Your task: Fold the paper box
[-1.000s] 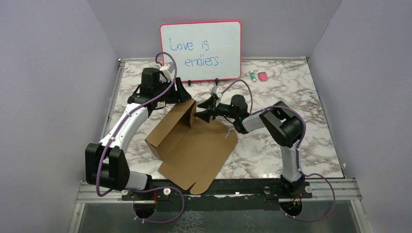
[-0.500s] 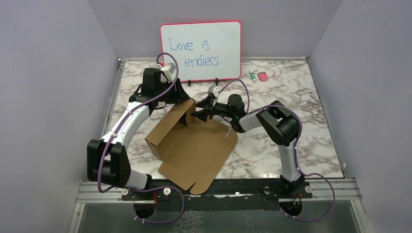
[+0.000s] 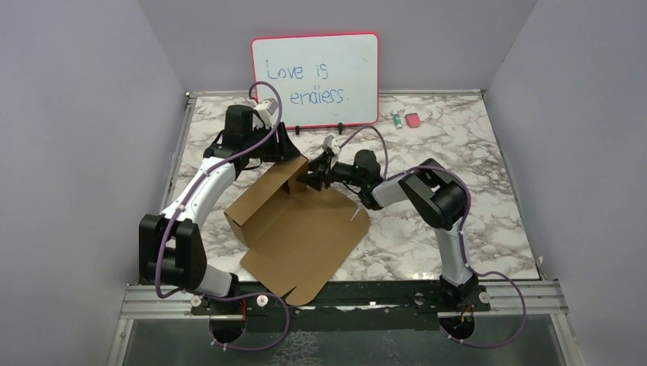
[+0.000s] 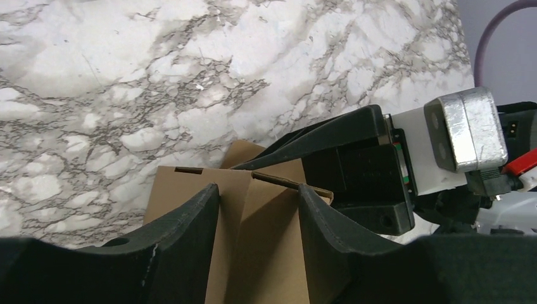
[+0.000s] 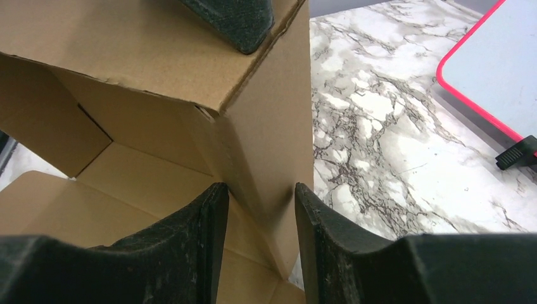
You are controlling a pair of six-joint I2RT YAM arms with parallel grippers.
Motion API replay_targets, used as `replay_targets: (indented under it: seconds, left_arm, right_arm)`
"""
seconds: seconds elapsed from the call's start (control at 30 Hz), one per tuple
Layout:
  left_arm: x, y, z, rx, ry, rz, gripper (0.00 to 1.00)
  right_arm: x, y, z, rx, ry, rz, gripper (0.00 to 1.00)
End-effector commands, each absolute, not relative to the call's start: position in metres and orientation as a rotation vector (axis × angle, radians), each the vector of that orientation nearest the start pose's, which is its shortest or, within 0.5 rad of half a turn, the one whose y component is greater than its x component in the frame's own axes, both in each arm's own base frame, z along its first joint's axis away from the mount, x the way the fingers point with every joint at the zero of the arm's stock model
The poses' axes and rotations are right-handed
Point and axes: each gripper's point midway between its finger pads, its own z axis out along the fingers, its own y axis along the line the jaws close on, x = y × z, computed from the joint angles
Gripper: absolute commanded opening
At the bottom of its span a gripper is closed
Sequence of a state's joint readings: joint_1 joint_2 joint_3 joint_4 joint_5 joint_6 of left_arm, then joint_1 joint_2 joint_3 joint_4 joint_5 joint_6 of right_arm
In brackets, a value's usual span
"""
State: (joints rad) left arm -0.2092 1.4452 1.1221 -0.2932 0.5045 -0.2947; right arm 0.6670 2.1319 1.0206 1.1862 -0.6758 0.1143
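Mid-table, left claw [image 4: 258,189] and right claw [image 5: 259,189] straddling paper box [image 3: 305,236] walls, whether clamped unclear

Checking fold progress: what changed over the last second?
The right pincer reached left and farther, and the plain brown cardboard paper box slid slightly left with it. The left pincer stayed at the raised flap; the pink-framed whiteboard did not move.

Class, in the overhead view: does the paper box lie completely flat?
No, the paper box has its far wall folded upright.
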Motion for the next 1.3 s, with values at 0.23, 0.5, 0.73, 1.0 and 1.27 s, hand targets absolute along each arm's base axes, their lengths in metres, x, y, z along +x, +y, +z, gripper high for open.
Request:
replay_targets:
  seconds: [0.23,0.5,0.73,1.0,1.27]
  left_arm:
    - [0.349,-0.187,0.174,0.205,2.290,-1.056,0.54]
    - [0.340,-0.198,0.184,0.237,2.270,-1.177,0.56]
    - [0.330,-0.205,0.200,0.265,2.225,-1.227,0.63]
    - [0.326,-0.207,0.179,0.255,2.268,-1.246,0.68]
    - [0.337,-0.203,0.159,0.233,2.316,-1.214,0.71]
  right_arm:
    - [0.366,0.422,0.146,-0.850,1.239,0.965,0.43]
    - [0.363,0.412,0.167,-0.783,1.276,0.898,0.32]
    - [0.367,0.388,0.167,-0.725,1.482,0.745,0.28]
    - [0.365,0.376,0.141,-0.744,1.600,0.607,0.28]
    - [0.376,0.377,0.125,-0.689,1.589,0.571,0.29]
